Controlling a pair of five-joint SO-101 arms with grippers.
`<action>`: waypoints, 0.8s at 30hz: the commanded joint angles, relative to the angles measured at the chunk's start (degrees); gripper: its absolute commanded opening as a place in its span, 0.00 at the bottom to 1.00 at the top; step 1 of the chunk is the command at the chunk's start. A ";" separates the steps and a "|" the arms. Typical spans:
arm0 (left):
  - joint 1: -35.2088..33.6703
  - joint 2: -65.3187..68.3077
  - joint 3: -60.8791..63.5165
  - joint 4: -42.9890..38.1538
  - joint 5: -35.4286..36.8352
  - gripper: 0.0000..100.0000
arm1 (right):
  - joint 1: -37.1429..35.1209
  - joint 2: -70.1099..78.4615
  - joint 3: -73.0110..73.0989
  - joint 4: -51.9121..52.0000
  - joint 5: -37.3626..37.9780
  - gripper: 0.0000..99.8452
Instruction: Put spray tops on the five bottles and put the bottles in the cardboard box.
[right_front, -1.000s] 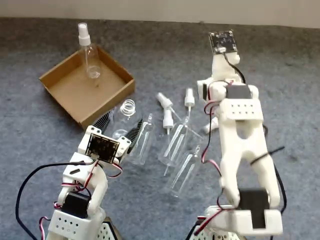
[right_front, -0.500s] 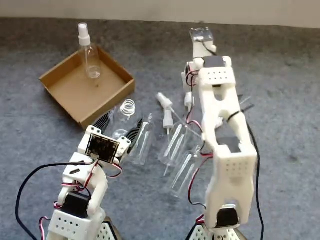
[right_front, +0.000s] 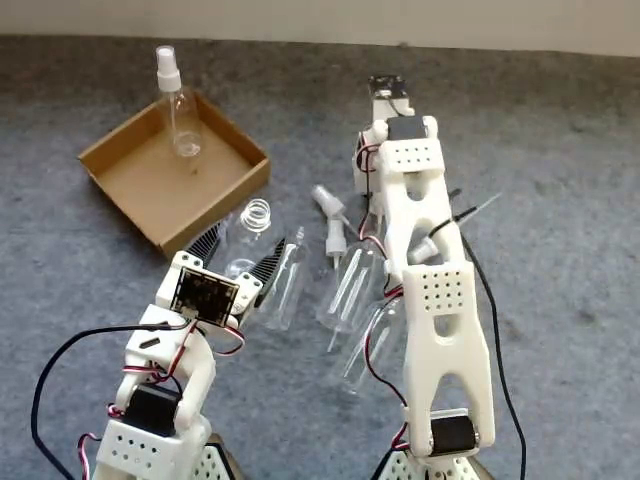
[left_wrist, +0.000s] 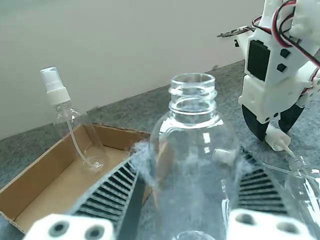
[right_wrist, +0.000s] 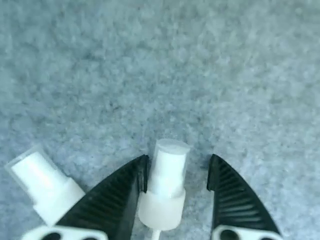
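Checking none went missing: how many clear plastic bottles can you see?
5: one capped clear plastic bottle standing in the brown cardboard box; one uncapped bottle, upright in the left gripper; three bottles lying on the grey carpet.

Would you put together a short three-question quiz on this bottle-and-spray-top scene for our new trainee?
1. True or false: the bottle held upright in the left gripper is already capped.
2. How many bottles stand in the cardboard box?
3. The open jaws of the right gripper flank which item? A) a spray top lying on the carpet B) a bottle lying down C) the box wall
Key: 1 false, its mouth is open; 2 one, a capped bottle; 3 A.
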 joint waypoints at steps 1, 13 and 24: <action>0.92 -1.01 1.27 0.09 0.62 0.15 | -0.22 0.57 -7.16 4.18 -0.44 0.18; 0.92 -1.01 1.27 0.09 0.62 0.15 | -0.04 -0.04 -8.84 10.15 -0.53 0.19; 0.92 -1.01 1.27 0.18 0.62 0.15 | -0.22 -5.41 -8.66 14.55 -0.53 0.25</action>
